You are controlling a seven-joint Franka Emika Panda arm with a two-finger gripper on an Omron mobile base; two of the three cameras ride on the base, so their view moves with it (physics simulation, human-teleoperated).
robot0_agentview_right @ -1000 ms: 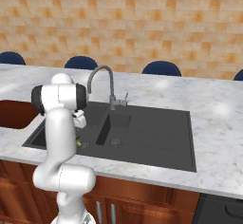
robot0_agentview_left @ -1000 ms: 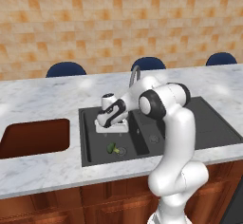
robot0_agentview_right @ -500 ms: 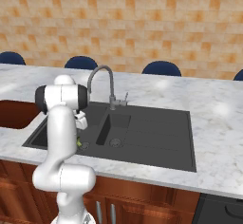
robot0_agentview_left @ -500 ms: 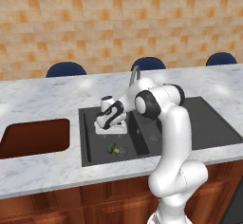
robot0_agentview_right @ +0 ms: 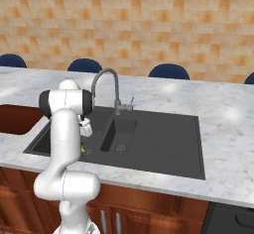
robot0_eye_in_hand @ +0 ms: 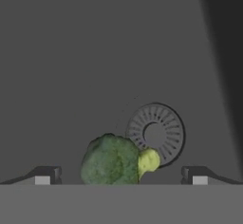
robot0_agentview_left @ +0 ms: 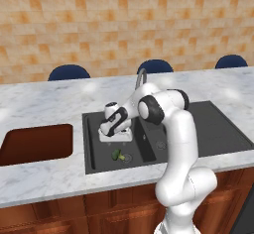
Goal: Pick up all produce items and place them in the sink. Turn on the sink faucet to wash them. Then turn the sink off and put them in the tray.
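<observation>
One broccoli piece [robot0_eye_in_hand: 111, 160] lies beside the sink [robot0_agentview_left: 94, 161] drain [robot0_eye_in_hand: 155, 134], under the spread, empty tool [robot0_eye_in_hand: 121, 174].

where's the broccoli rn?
The broccoli lies on the floor of the sink, in its left basin, right beside the round drain. In the hand view it sits between the open jaws.
</observation>
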